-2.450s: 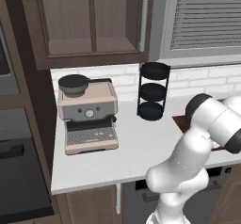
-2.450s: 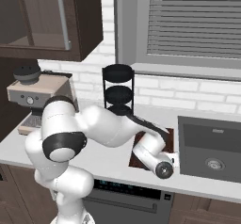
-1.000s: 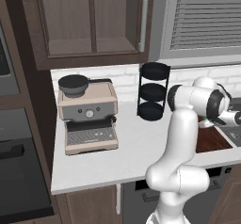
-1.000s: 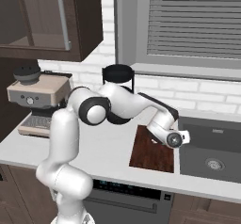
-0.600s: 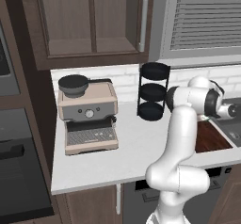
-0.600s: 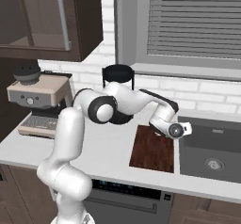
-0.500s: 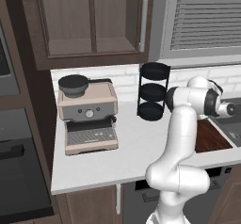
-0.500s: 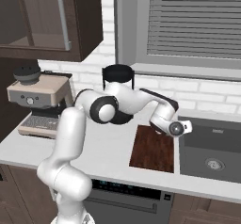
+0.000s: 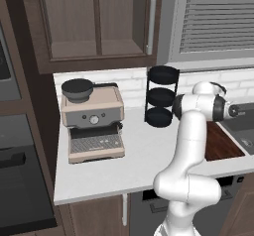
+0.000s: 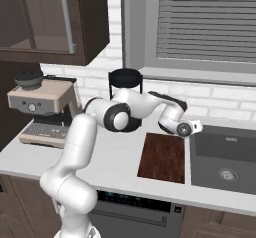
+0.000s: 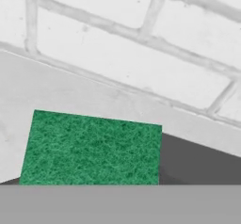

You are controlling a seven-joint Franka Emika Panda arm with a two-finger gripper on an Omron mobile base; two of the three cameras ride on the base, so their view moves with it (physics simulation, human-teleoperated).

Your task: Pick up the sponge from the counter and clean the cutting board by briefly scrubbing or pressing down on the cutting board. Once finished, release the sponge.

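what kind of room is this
A home kitchen, most likely: a coffee machine stands on the white counter, a sink is sunk into it, and wooden cabinets hang above.

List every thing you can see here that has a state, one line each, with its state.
sponge: held in the gripper.
cutting board: flat on the counter beside the sink, nothing on it.
gripper: fingers closed on the sponge, at the board's far end.
upper cabinet doors: closed.
sink: basin empty.
window blind: down.
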